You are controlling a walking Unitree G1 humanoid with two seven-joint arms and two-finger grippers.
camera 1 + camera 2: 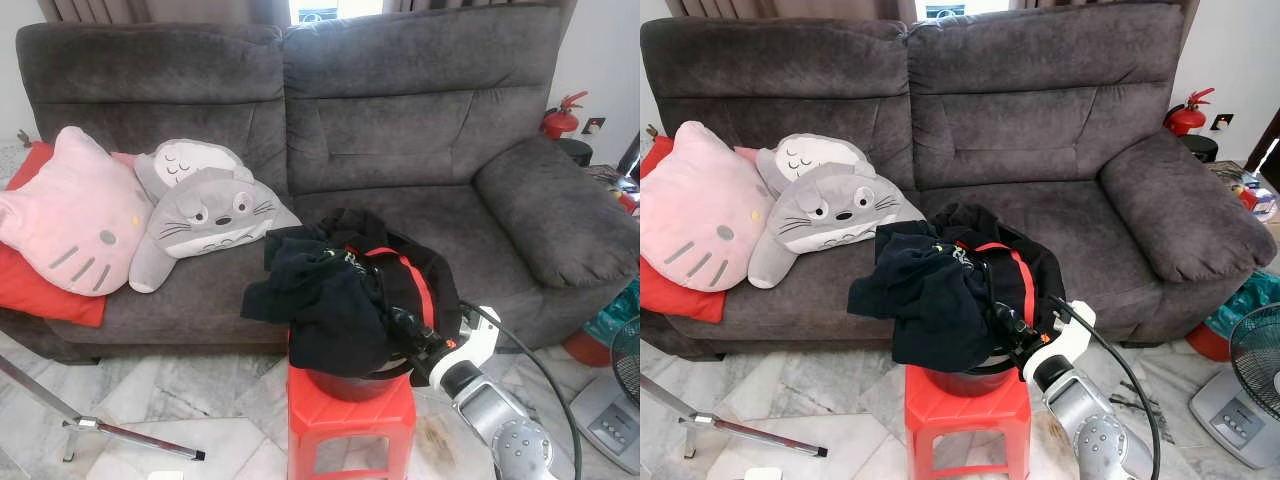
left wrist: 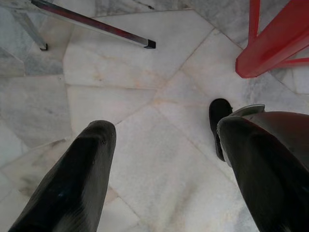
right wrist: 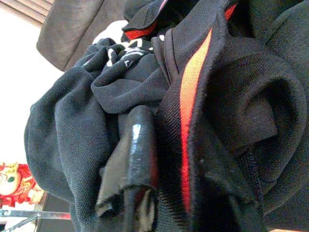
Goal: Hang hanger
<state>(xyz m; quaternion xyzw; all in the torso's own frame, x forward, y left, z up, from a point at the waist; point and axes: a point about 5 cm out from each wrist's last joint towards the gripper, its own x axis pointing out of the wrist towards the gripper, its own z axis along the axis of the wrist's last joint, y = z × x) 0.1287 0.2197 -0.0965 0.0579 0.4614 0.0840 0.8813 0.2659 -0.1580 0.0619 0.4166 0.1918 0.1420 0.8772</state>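
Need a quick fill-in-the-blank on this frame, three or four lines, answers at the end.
1. The pile of dark clothes sits in a basin on a ______ stool.
2. The right pincer reaches into the ______.
3. The pink cat-face cushion lies on the ______.
4. The left pincer hangs over the marble ______.

Answers: red; clothes; sofa; floor

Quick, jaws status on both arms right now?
Left gripper: open, holding nothing, above the marble floor.
Right gripper: shut on the black garment with orange-red stripe.
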